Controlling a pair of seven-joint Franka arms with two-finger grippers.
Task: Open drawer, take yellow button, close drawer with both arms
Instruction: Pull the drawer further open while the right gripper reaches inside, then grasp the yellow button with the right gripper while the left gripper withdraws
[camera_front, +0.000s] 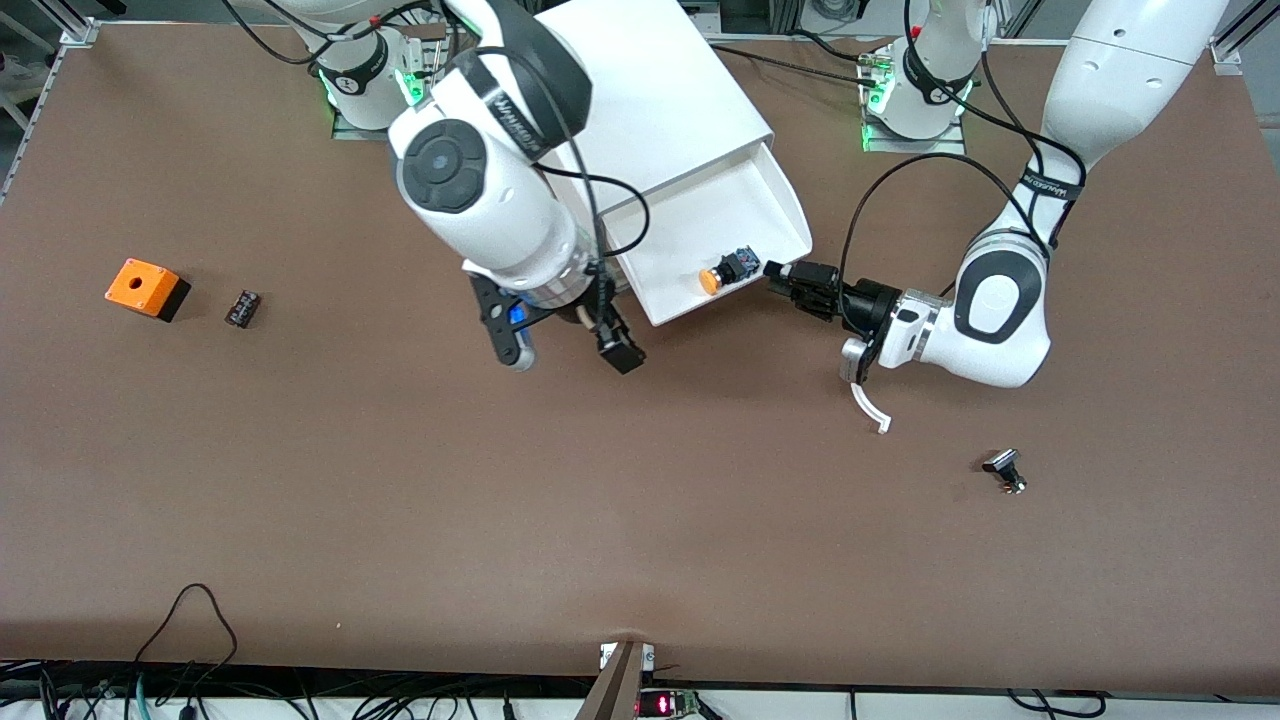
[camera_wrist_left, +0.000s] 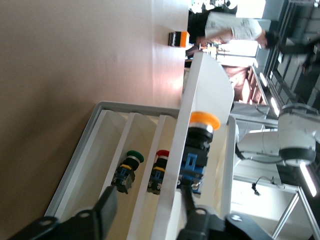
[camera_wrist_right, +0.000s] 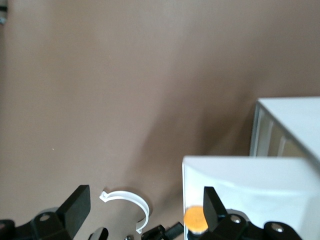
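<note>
The drawer (camera_front: 700, 215) stands pulled out of the white cabinet (camera_front: 660, 100). In it, close to its front wall, lies the button (camera_front: 712, 278) with its orange cap and black body. My left gripper (camera_front: 778, 275) is at the drawer's front corner, at the button's level. In the left wrist view the left gripper (camera_wrist_left: 147, 212) is open, astride the drawer's wall (camera_wrist_left: 172, 190). One of its fingers (camera_wrist_left: 192, 212) is just short of the button's (camera_wrist_left: 197, 145) blue base. My right gripper (camera_front: 567, 350) hangs open and empty over the table beside the drawer's other front corner, and the right wrist view shows the orange cap (camera_wrist_right: 195, 218).
A white curved strip (camera_front: 868, 402) lies on the table below the left wrist. An orange box (camera_front: 145, 288) and a small black part (camera_front: 242, 308) lie toward the right arm's end. A small knob (camera_front: 1005, 470) lies nearer the camera. Green-capped (camera_wrist_left: 131, 161) and red-capped (camera_wrist_left: 160, 159) buttons show in lower drawers.
</note>
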